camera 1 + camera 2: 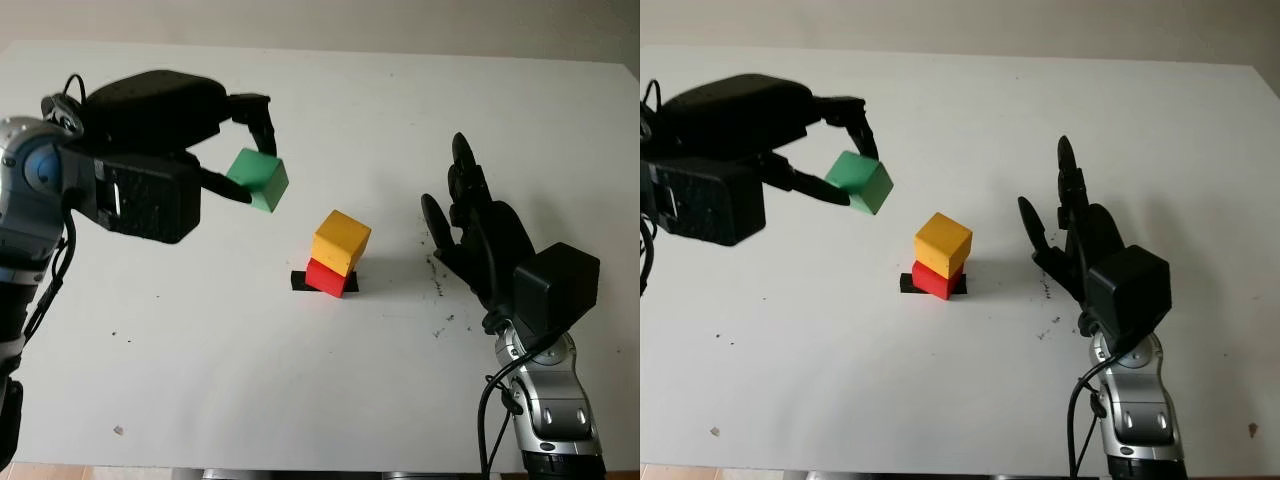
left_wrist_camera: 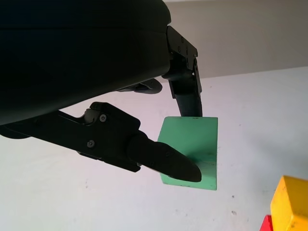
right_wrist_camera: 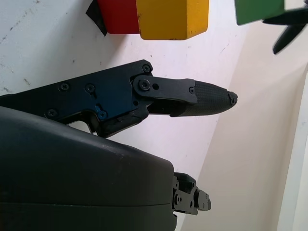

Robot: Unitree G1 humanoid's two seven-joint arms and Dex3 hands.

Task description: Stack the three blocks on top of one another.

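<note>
A yellow block (image 1: 341, 241) sits on a red block (image 1: 330, 277) near the middle of the white table (image 1: 400, 120), the pair standing on a small black mark (image 1: 300, 281). My left hand (image 1: 238, 150) holds a green block (image 1: 259, 180) in the air, up and to the left of that stack, fingers pinching it from two sides. In the left wrist view the green block (image 2: 192, 151) is clamped between the fingers (image 2: 163, 159), with the yellow block (image 2: 290, 202) below it. My right hand (image 1: 470, 225) hovers open to the right of the stack.
Small dark specks (image 1: 438, 290) lie on the table between the stack and my right hand. A tiny scrap (image 1: 118, 430) sits near the front left edge. Bare white tabletop surrounds the stack on all sides.
</note>
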